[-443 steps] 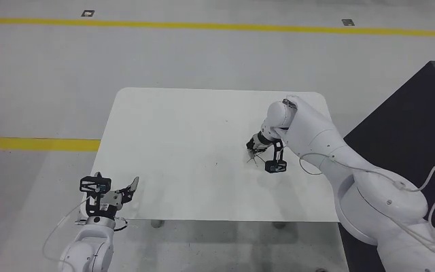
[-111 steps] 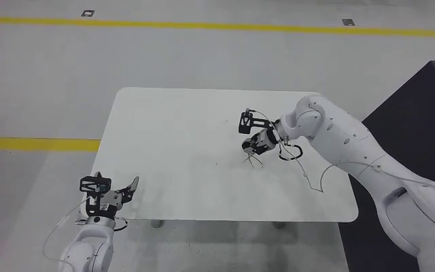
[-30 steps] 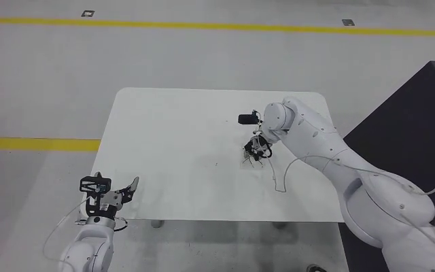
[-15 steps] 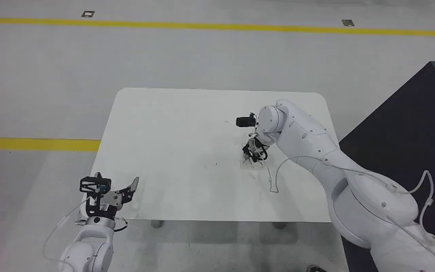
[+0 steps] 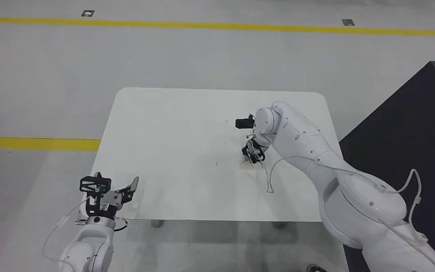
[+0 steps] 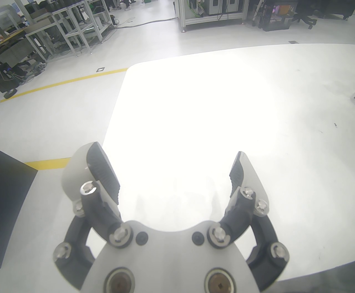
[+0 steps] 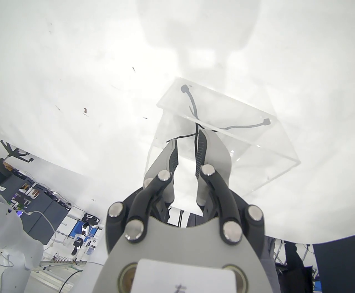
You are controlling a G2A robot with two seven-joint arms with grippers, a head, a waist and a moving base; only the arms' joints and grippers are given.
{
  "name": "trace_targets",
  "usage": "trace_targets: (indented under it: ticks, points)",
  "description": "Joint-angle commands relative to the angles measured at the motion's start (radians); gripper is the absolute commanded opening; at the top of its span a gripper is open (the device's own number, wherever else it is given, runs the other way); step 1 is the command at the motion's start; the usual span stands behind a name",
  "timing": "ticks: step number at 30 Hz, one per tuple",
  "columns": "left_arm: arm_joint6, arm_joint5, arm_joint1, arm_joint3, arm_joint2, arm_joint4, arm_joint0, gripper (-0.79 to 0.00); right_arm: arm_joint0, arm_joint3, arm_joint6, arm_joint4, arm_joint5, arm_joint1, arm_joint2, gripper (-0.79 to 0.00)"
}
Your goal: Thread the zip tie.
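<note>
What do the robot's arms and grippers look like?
The left arm and right arm are smooth, rounded and white; a white cable loops beside the right arm. The left gripper and right gripper each have two pale fingers with black ribbed pads, black links, silver bolts and a grey base.

A white table (image 5: 170,136) with rounded corners stands on a pale floor (image 5: 204,61). A yellow line (image 5: 204,26) runs beyond the table, with a dark plate (image 5: 88,13) and a second plate (image 5: 348,22) beside it. Another stripe (image 5: 47,143) meets the table's left side. A black panel (image 5: 408,122) stands on the right. Metal racks (image 6: 83,22) line the room.
</note>
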Motion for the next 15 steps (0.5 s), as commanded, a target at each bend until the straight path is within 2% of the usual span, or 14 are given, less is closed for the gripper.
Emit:
trace_targets:
  ticks: [1, 15]
  points:
    - [0.0, 0.0, 0.0, 0.0, 0.0, 0.0, 0.0, 0.0, 0.002, 0.011, 0.0, -0.005, -0.003, -0.006, 0.003, -0.659]
    - [0.0, 0.0, 0.0, 0.0, 0.0, 0.0, 0.0, 0.0, 0.004, 0.08, -0.001, -0.034, -0.018, -0.042, 0.025, -0.671]
